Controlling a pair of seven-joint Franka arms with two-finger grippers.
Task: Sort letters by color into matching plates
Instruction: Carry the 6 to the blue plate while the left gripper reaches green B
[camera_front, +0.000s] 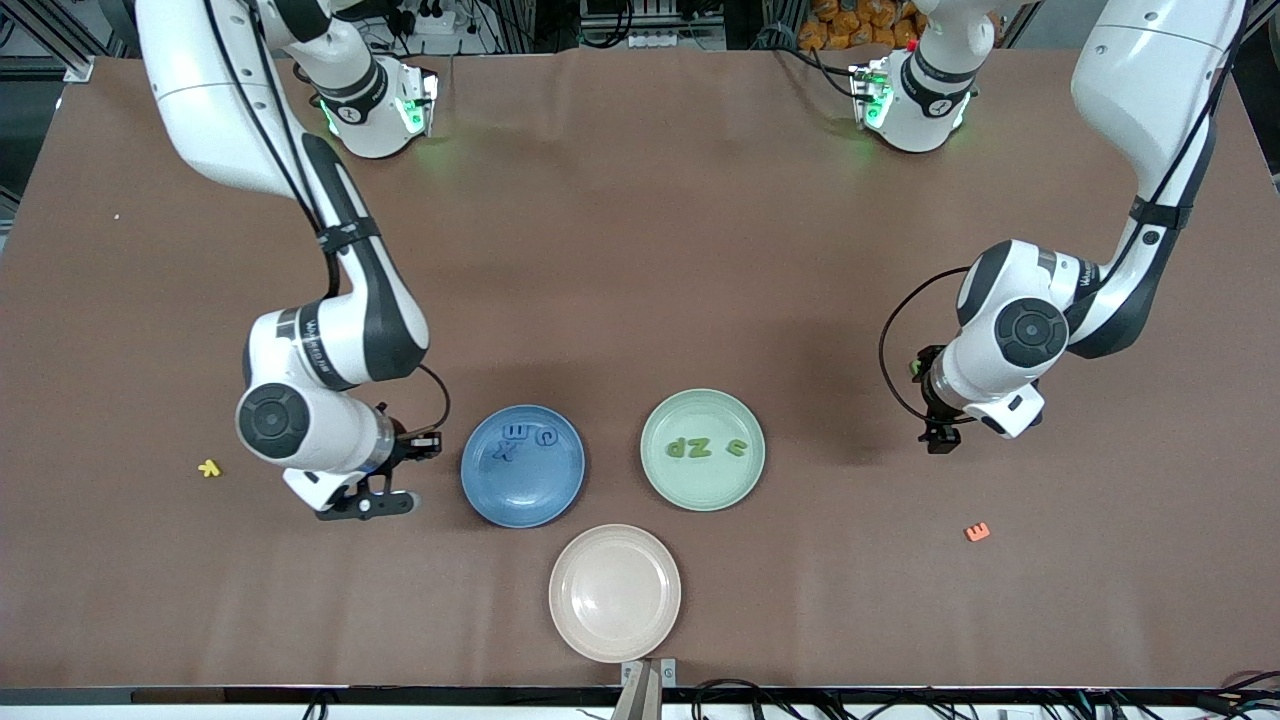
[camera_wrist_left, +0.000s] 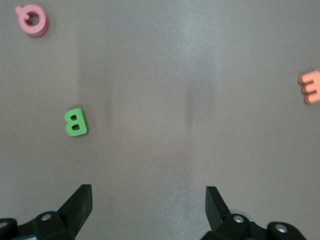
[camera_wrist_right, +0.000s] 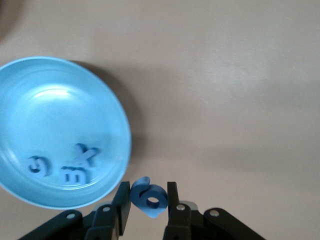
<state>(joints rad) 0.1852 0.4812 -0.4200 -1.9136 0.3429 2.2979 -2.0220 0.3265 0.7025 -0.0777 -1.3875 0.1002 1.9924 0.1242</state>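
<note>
Sorting approx. 3/4 done: blue plate (camera_front: 522, 500) holds 3 blue letters, green plate (camera_front: 702, 492) 3 green. Right gripper (camera_wrist_right: 148, 200), just beside blue plate, is clamped on 4th blue letter (camera_wrist_right: 148, 196), held flat, tail twd plate. Left gripper (camera_wrist_left: 149, 200) waits wide open, empty, over desk (camera_front: 640, 250); green B (camera_wrist_left: 76, 122) lies flat beneath, unpicked.

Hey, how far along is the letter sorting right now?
Mostly done. Three small blue foam letters lie in the round blue plastic plate, three green foam letters in the pale mint green plate. The right gripper holds the fourth blue letter beside the blue plate. A green foam B lies on the table under the open left gripper, unsorted.
</note>
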